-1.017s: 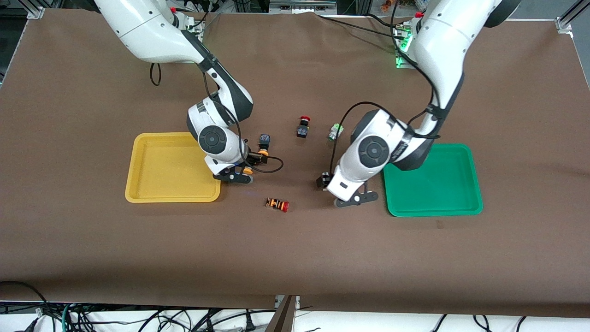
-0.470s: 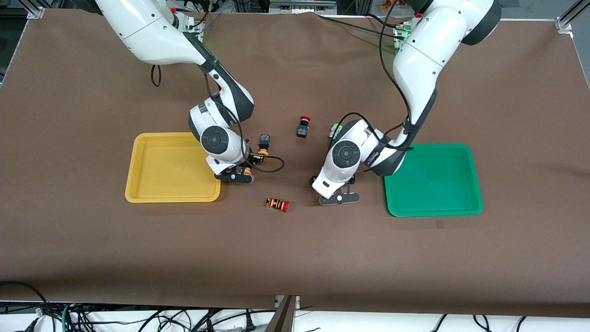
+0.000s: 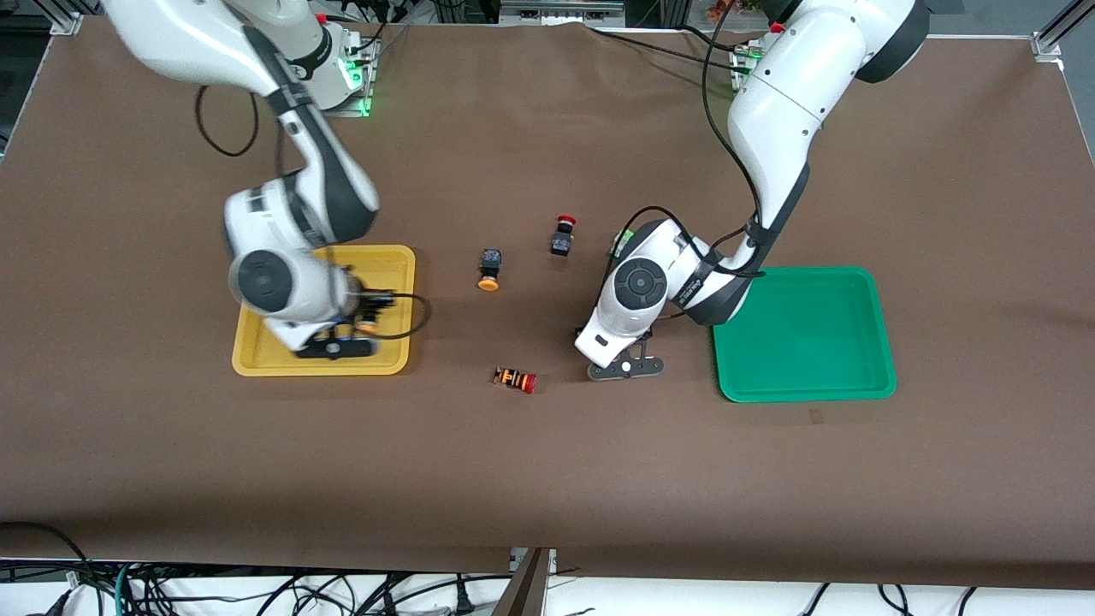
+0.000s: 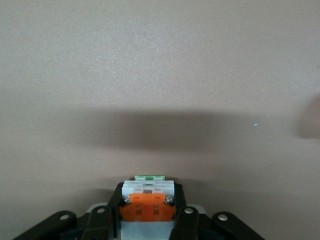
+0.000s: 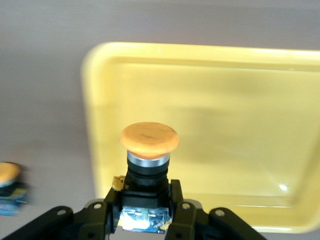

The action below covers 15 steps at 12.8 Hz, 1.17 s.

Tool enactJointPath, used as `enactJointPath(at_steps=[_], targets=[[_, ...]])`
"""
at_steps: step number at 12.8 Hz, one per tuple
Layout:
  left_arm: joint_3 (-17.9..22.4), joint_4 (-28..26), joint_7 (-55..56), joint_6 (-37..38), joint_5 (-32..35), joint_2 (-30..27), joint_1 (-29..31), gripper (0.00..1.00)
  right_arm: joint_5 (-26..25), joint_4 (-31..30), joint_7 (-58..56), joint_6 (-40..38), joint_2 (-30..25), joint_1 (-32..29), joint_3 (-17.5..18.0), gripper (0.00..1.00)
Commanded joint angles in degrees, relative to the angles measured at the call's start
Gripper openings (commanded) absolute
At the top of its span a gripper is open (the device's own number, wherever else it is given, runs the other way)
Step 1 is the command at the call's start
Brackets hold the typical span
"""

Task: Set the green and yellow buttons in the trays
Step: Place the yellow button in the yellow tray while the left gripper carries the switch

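**Right wrist view: yellow-capped button held above yellow tray, both trays unfilled**

Right wrist view showed us the right gripper [image 5: 145,220] clamped on the black body of a yellow-capped button [image 5: 149,139], cap upward, over the yellow tray [image 5: 240,55]. In the front view we placed that gripper [image 3: 342,338] above the tray. We saw nothing lying in the tray.

The left gripper [image 4: 147,222] was closed on a white-bodied, orange-faced button [image 4: 147,207] over bare table, beside the green tray [image 3: 881,376], which also held nothing.

A second yellow-capped button [image 3: 488,270] lay on the table between the trays. The green-capped button [image 3: 621,240] was mostly hidden by the left arm.

We judged the task early: no button deposited, two in hand, four still on the table. The red-capped black button [image 3: 562,235] and striped button [image 3: 516,379] sat untouched.
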<state>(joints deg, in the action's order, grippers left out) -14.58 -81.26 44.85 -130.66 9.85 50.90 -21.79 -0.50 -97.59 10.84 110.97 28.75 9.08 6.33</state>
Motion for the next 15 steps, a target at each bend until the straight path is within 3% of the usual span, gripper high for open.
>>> enactJointPath(at_steps=[1,3,6,7,8,9,10,12,14,15], targets=[[0.43,0.93,-1.16,1.63,-1.23,-2.2,0.34,0.0,0.15,-3.92,-11.94,0.38,-0.18,-1.33,-6.74,0.0],[0.26,1.27,-3.69,7.93,-0.8,-5.72,5.41,0.0,0.33,-5.76,-13.21,1.0,-0.01,-2.57,-8.87,0.0],[0.34,0.76,-24.56,18.12,-0.88,-10.11,13.41,0.0,0.76,-12.69,-13.39,8.62,0.17,-3.01,-11.16,0.0],[0.34,0.49,-30.64,21.21,-0.88,-10.3,15.79,0.0,0.94,-13.24,-13.3,9.43,0.34,-3.01,-11.16,0.19],[0.43,-0.38,-34.0,22.89,-0.88,-10.21,17.64,0.0,0.94,-12.89,-13.3,9.35,0.35,-3.01,-10.99,0.73],[0.6,-2.74,-36.3,22.91,-0.8,-10.21,19.14,0.06,0.94,-12.11,-13.21,8.92,0.08,-2.92,-10.73,1.0],[0.6,-5.55,-38.32,22.12,-0.71,-10.12,21.15,0.06,0.94,-10.53,-13.39,8.22,-0.53,-2.84,-9.51,1.0],[0.52,-11.44,-39.66,17.4,-0.71,-11.08,22.66,0.11,0.94,-5.71,-12.6,3.4,-2.37,-2.84,-3.81,1.0],[0.43,-12.79,-39.84,16.4,-0.71,-12.05,22.84,1.0,1.12,-2.35,-11.64,0.83,-2.29,-2.05,1.82,1.0],[0.25,-12.61,-39.75,17.1,-0.8,-13.54,22.58,1.0,1.12,-2.52,-6.76,1.61,-1.77,-1.26,4.02,1.0]])
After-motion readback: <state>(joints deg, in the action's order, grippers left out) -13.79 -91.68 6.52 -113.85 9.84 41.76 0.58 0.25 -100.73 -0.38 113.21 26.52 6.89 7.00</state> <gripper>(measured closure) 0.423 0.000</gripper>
